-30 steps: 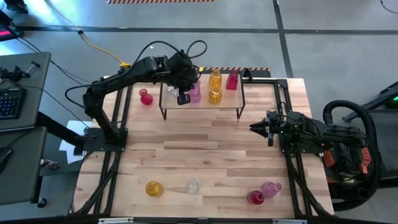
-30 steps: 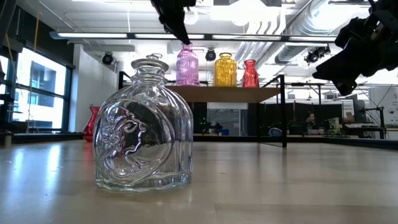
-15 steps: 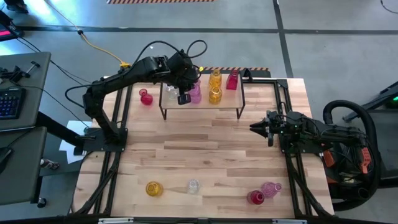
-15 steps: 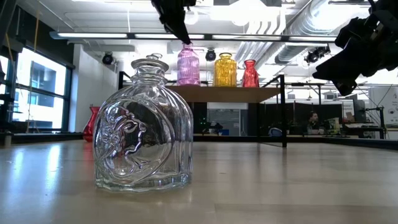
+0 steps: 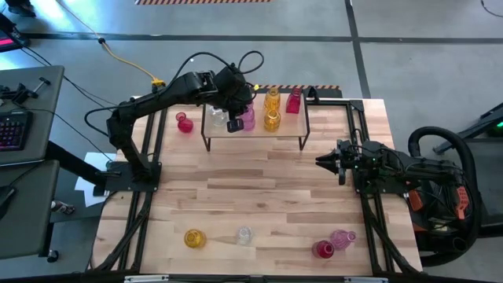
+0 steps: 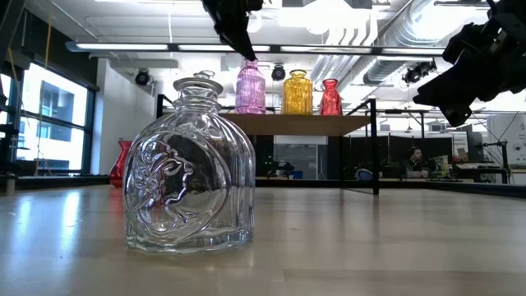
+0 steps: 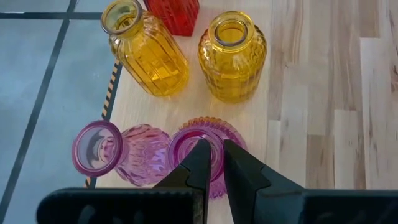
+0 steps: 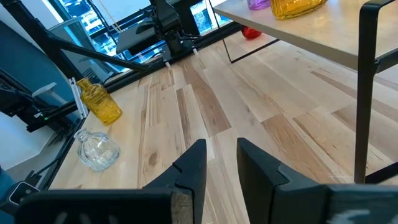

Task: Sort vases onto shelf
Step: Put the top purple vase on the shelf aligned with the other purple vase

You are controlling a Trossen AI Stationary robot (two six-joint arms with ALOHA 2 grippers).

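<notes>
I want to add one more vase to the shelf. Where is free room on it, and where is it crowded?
The shelf is bare on its right part and along the front edge. Its left and back are crowded: a clear vase, two pink vases, two yellow vases and a red vase, with the left tool over them.

Shelf holds upright vases: clear, two pink-purple, two amber, one red. My fingertips straddle the nearer pink-purple vase's rim. Red vase stands beside the shelf. Near the table's front edge: amber, clear, magenta, pink.
</notes>
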